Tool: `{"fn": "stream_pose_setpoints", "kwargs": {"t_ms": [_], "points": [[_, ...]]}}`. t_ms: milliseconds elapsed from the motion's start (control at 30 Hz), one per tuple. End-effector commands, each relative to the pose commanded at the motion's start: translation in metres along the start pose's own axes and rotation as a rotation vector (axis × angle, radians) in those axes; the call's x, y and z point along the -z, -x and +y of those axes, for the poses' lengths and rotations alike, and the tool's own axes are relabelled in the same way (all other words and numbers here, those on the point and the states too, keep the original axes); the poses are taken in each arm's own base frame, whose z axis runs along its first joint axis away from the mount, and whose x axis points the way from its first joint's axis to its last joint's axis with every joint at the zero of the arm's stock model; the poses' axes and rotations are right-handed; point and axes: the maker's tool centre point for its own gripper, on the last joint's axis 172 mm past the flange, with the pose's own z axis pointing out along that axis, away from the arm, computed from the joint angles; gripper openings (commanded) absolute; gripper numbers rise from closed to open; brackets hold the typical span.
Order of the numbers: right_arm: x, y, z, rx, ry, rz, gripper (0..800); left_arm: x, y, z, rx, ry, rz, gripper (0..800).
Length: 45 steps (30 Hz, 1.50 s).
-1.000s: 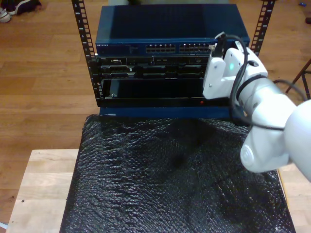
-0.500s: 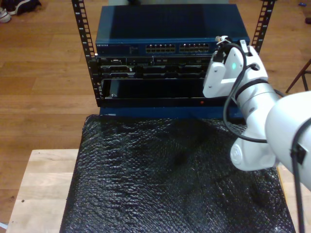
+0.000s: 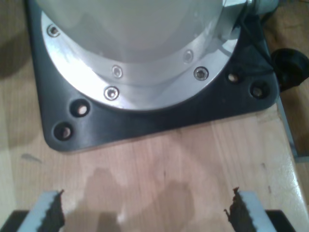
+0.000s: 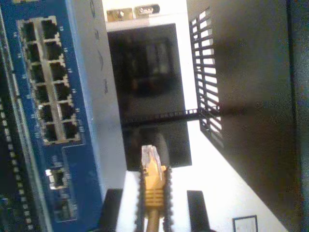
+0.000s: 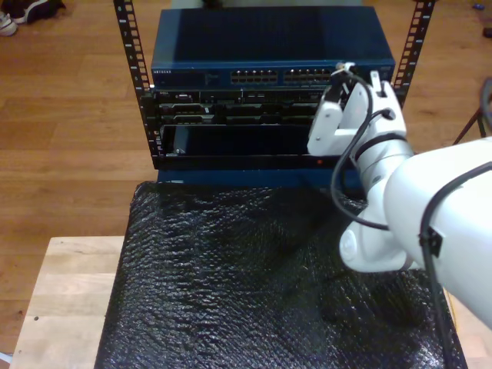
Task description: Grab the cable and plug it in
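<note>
Cable [image 4: 153, 186] end sits pinched between the jaws of my second gripper [image 4: 153, 193], its clear plug tip poking out beyond the fingers and its yellow boot clamped between them. In the second wrist view you see that plug just short of the blue network switch [image 4: 72, 121], whose block of ports [image 4: 50, 82] lies close by but not touching it. In the exterior view you find the white arm [image 5: 400, 207] reaching in from the exterior view's right, its wrist raised against the front of the switch [image 5: 269, 54] at the rack's right-hand end, near the row of ports [image 5: 307, 76]. Black bubble-textured padding [image 5: 254, 292] covers the wooden table [image 5: 65, 300] below the rack. My first gripper [image 3: 145, 212] hangs with its jaws spread wide and nothing between them, over bare wood, and beyond it you see a dark base plate [image 3: 145, 121] carrying a round silver flange [image 3: 145, 82].
</note>
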Motion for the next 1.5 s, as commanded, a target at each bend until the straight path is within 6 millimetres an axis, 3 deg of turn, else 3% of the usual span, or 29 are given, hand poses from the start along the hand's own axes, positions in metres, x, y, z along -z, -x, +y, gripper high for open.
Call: {"fn": "stream_pose_setpoints", "kwargs": {"t_ms": [100, 733, 1500], "points": [[0.004, 0.001, 0.007, -0.006, 0.033, -0.020, 0, 0.000, 0.000, 0.000, 0.000, 0.000, 0.000, 799], [-0.022, -0.015, -0.025, -0.003, 0.072, -0.180, 0, 0.000, 0.000, 0.000, 0.000, 0.000, 0.000, 799], [-0.029, -0.009, -0.043, 0.002, 0.070, -0.255, 0, 0.000, 0.000, 0.000, 0.000, 0.000, 0.002, 799]]}}
